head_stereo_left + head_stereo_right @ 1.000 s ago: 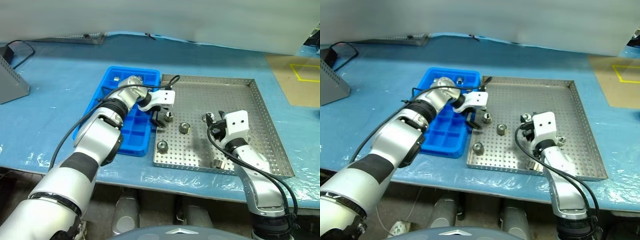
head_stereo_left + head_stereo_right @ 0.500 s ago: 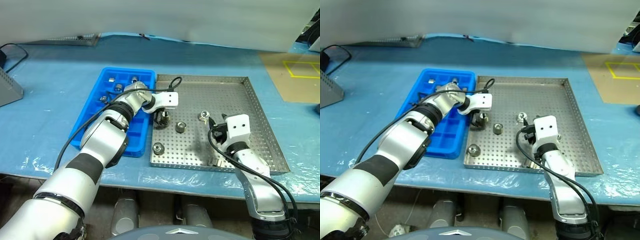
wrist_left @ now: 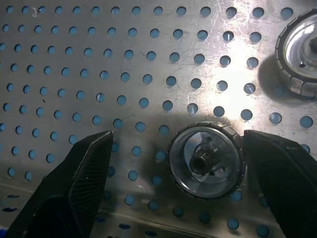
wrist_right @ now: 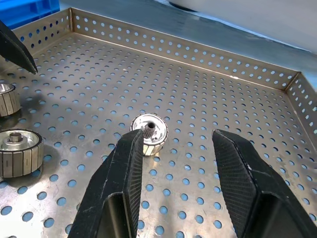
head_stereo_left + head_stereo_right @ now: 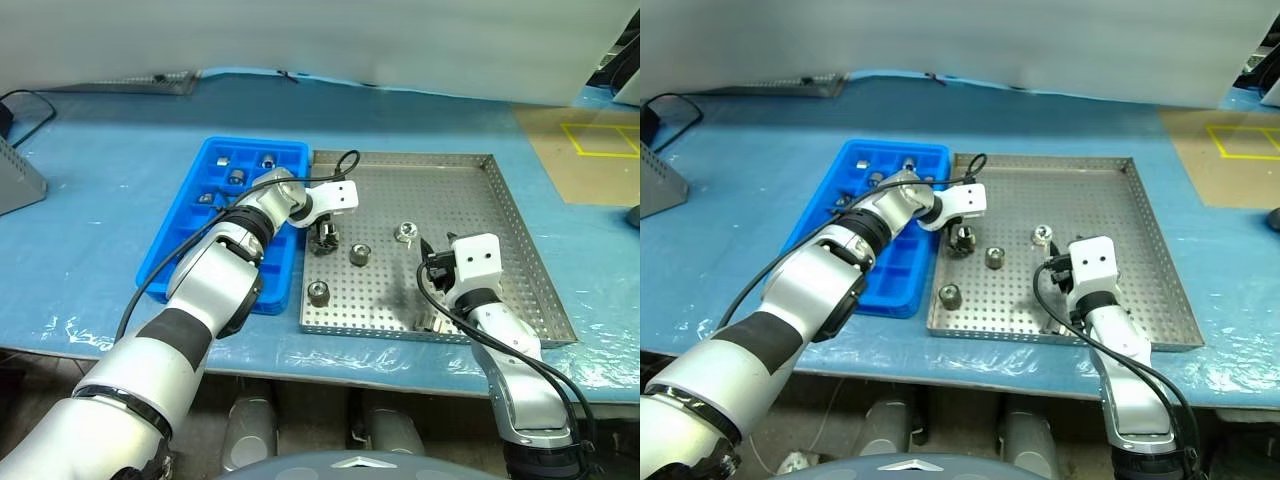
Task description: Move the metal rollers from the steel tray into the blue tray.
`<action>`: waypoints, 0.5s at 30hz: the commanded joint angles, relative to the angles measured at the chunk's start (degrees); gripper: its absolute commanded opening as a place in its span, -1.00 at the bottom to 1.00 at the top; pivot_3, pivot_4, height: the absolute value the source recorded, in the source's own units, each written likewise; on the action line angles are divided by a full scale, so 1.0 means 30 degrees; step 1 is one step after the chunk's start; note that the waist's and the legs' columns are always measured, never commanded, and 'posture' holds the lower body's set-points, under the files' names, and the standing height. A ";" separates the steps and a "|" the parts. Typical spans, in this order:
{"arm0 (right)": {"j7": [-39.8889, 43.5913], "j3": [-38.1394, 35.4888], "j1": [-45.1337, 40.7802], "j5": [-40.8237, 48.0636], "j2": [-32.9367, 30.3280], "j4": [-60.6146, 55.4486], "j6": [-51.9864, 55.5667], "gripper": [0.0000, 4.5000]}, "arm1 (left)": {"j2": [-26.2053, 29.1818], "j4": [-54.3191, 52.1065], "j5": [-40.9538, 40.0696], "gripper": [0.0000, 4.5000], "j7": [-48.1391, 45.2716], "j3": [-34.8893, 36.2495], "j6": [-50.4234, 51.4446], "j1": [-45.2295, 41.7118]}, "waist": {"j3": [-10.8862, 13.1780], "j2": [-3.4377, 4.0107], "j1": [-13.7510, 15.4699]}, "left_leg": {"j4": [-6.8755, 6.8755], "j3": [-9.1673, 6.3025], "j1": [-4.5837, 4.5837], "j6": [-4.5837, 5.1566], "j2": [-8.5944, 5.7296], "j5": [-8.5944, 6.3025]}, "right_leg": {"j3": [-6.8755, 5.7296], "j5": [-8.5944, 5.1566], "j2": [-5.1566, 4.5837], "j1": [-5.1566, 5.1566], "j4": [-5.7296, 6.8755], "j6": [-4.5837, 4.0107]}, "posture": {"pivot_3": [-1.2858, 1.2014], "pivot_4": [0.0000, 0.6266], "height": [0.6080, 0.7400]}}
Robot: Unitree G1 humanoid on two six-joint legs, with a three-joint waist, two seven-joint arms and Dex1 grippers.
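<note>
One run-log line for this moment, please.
left gripper: open, straddling roller in steel tray | right gripper: open, empty | blue tray: some rollers in

We see the left gripper (image 3: 171,163) has dropped lower over the steel tray (image 5: 470,200), wrist turned, jaws now straddling one roller (image 3: 206,160).

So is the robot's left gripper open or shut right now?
Open: the left gripper has its black fingers spread wide either side of a shiny metal roller, not touching.
</note>
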 commanded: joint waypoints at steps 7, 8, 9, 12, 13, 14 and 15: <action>-0.0144 -0.0208 -0.0299 -0.0128 0.0067 -0.0976 -0.0430 0.00 | 0.0708 0.0472 0.1016 0.47 -0.0669 -0.0968 0.0131 0.0700 | -0.0003 -0.0001 -0.0371 | -0.0022 -0.0007 0.0050 0.0000 -0.0004 -0.0002 | -0.0001 -0.0003 0.0001 0.0075 -0.0068 0.0007 | -0.13 -0.52 1.00; -0.0150 -0.0189 -0.0343 -0.0147 0.0066 -0.0930 -0.0441 0.00 | 0.0707 0.0453 0.0941 0.47 -0.0895 -0.0926 0.0048 0.0696 | -0.0003 -0.0001 -0.0384 | -0.0021 -0.0006 0.0051 0.0000 -0.0004 -0.0001 | 0.0000 -0.0004 0.0001 0.0074 -0.0069 0.0008 | -0.13 -0.52 1.00; -0.0152 -0.0168 -0.0374 -0.0152 0.0076 -0.0884 -0.0474 0.00 | 0.0691 0.0391 0.0608 0.47 -0.1595 -0.0677 -0.0210 0.0702 | -0.0003 -0.0001 -0.0392 | -0.0021 -0.0007 0.0052 0.0000 -0.0004 -0.0001 | 0.0000 -0.0004 0.0001 0.0075 -0.0071 0.0009 | -0.12 -0.52 1.00; -0.0140 -0.0147 -0.0443 -0.0144 0.0084 -0.0788 -0.0544 0.00 | 0.0686 0.0330 0.0287 0.08 -0.2023 -0.0363 -0.0144 0.0730 | -0.0003 -0.0001 -0.0394 | -0.0046 -0.0006 0.0048 0.0000 -0.0006 -0.0001 | -0.0002 -0.0004 0.0002 0.0068 -0.0089 0.0009 | -0.12 -0.52 1.00; -0.0130 -0.0159 -0.0470 -0.0128 0.0084 -0.0757 -0.0565 0.00 | 0.0709 0.0331 0.0342 -0.05 -0.1750 -0.0374 -0.0115 0.0763 | -0.0004 0.0000 -0.0394 | -0.0061 -0.0005 0.0045 0.0000 -0.0007 -0.0002 | -0.0001 -0.0003 0.0001 0.0065 -0.0099 0.0008 | -0.12 -0.52 1.00; -0.0134 -0.0136 -0.0502 -0.0128 0.0099 -0.0736 -0.0573 0.00 | 0.0775 0.0293 0.0246 -0.05 -0.2068 -0.0306 -0.0287 0.0791 | -0.0005 0.0003 -0.0390 | -0.0075 -0.0005 0.0045 0.0000 -0.0009 -0.0002 | -0.0002 -0.0002 0.0001 0.0064 -0.0103 0.0005 | -0.12 -0.52 1.00; -0.0121 -0.0092 -0.0535 -0.0129 0.0107 -0.0720 -0.0588 0.00 | 0.0807 0.0254 -0.0011 -0.05 -0.2559 -0.0102 -0.0269 0.0763 | -0.0006 0.0003 -0.0389 | -0.0089 -0.0004 0.0047 0.0000 -0.0009 -0.0003 | -0.0002 0.0008 0.0002 0.0063 -0.0104 -0.0012 | -0.12 -0.52 1.00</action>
